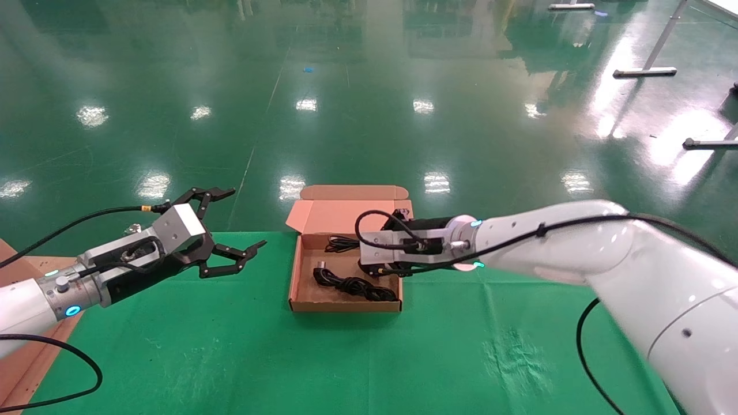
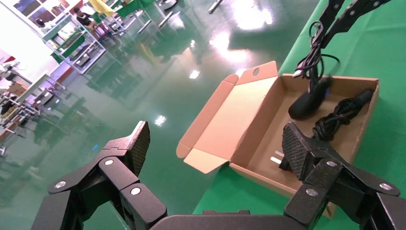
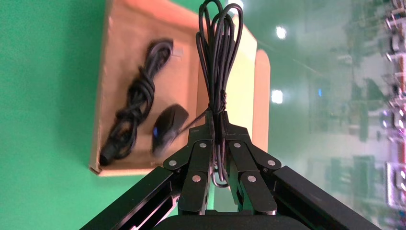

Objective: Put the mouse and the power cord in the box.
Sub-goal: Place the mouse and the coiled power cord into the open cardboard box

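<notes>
The box lies open on the green cloth, its flap lid folded back. Inside it rests the power cord, a thick black bundle, also seen from the wrists. My right gripper hovers over the box, shut on the mouse's thin bundled wire. The mouse dangles from that wire just above the box floor; the head view hides it behind the gripper. My left gripper is held open, left of the box, with nothing in it.
Green cloth covers the table, whose far edge runs just behind the box. A flat cardboard sheet lies at the table's left edge under my left arm. Beyond is shiny green floor.
</notes>
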